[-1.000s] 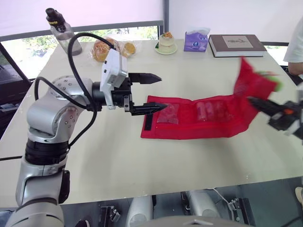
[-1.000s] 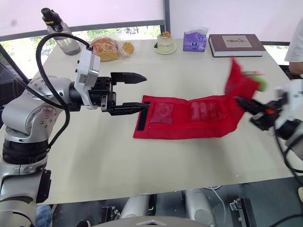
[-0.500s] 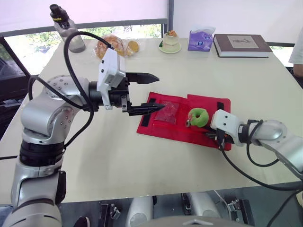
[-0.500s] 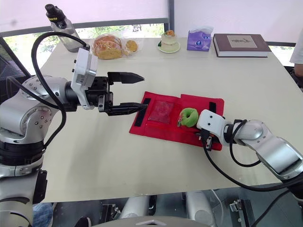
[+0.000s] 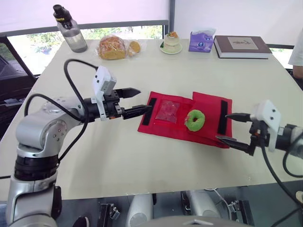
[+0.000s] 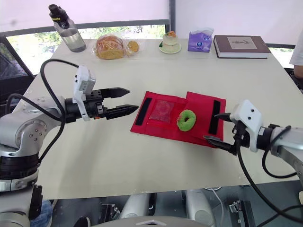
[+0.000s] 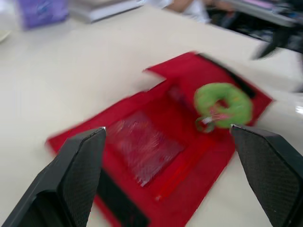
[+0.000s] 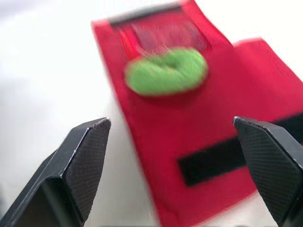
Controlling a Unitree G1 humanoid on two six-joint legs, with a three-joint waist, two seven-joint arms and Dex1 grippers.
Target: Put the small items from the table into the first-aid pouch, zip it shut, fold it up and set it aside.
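Left end effector [image 5: 145, 99] spread and empty, just off the edge of the first-aid pouch [image 5: 208, 106]; right end effector [image 5: 222, 126] also spread and empty, lower finger well above pouch's corner. Pouch lies flat on table [image 5: 142, 161] between the two, likely flanked for the next fold. Flap nearest right end effector lies folded over. Soft red fabric; black strip [image 5: 223, 116] looks like hook-and-loop; mesh pocket [image 5: 166, 112] nearer left end effector. Green ring [image 5: 195, 119], looks squishy, rests on top of the pouch.
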